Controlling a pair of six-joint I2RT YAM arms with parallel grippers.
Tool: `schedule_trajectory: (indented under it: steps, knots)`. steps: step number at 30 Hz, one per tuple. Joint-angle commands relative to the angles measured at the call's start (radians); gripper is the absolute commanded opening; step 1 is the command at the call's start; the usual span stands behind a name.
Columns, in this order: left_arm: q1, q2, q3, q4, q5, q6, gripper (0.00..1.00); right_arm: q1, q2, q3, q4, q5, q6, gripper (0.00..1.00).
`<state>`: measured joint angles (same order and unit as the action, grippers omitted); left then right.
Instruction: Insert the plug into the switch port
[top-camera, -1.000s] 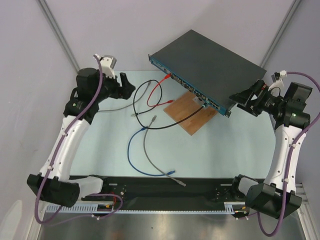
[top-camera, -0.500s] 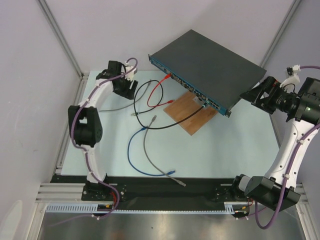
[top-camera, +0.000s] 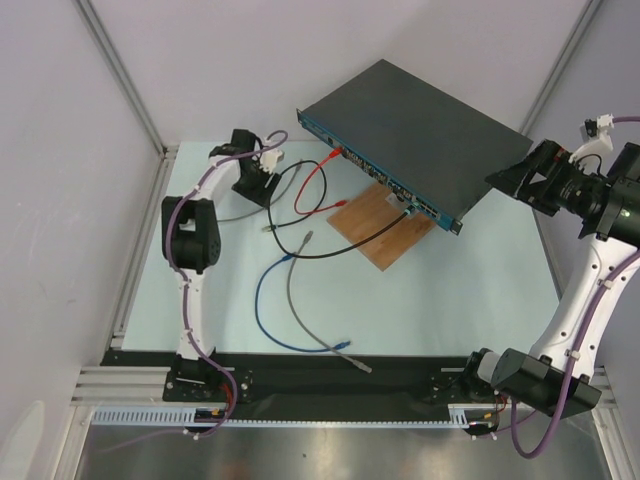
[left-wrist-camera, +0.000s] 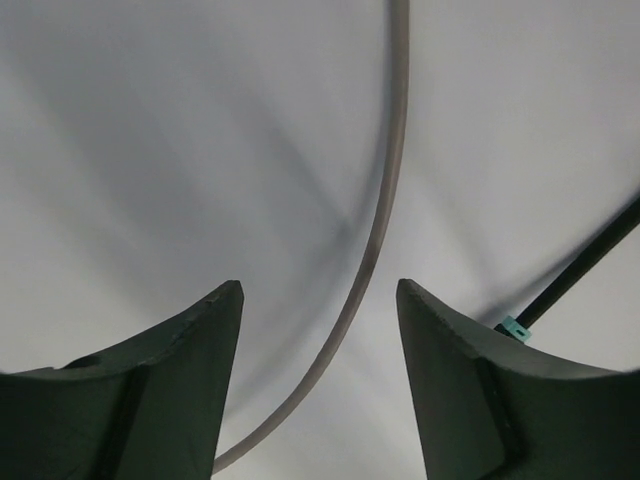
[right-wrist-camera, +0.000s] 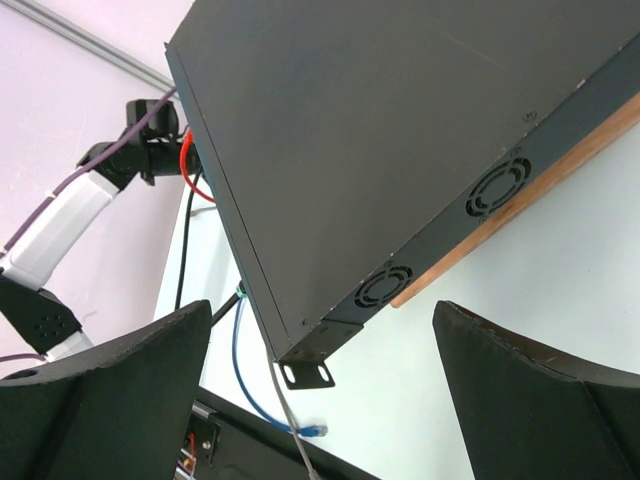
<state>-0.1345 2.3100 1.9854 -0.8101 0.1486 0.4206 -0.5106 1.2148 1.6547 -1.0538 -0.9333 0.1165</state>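
The switch (top-camera: 415, 125) lies at the far side of the worktop (top-camera: 450, 290). It is set at an angle, with its near right part propped on a wooden board (top-camera: 375, 230) and its blue front strip (top-camera: 368, 165) turned toward the left arm.

In the last second the left arm has folded in from the left edge and reached over the loose cables in front of that strip. The left hand (left-wrist-camera: 318, 290) now hovers released, fingers spread. A gray cable (left-wrist-camera: 375, 250) runs on the worktop between them, and a black cable (left-wrist-camera: 590, 255) lies just off to the right.

The right hand (right-wrist-camera: 322, 308), equally released and empty, has drawn back from the switch's right end and sits beside it, apart.

So no plug is held yet (the wrist view does not show which plug end the gray cable leads to). My reading is that the left hand is lining up a pick on that cable, with the insertion still wholly ahead.
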Motion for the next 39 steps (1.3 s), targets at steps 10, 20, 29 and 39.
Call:
schedule_trajectory:
  steps: [10,20,29,39]
  knots:
    - [0.006,-0.044,-0.146,0.038,-0.058,0.023,0.18,0.026,0.019,0.044,0.161,-0.055,0.067,0.95]
    - [0.075,-0.300,-0.338,0.089,0.002,-0.034,0.01,0.251,0.031,0.046,0.322,0.068,0.112,0.88]
    - [0.079,-0.777,-0.408,0.123,0.297,-0.097,0.00,0.340,0.020,0.053,0.567,0.047,0.224,0.84]
    - [-0.072,-1.110,-0.424,0.020,0.746,-0.045,0.00,0.500,0.025,0.083,0.709,0.013,0.341,0.78]
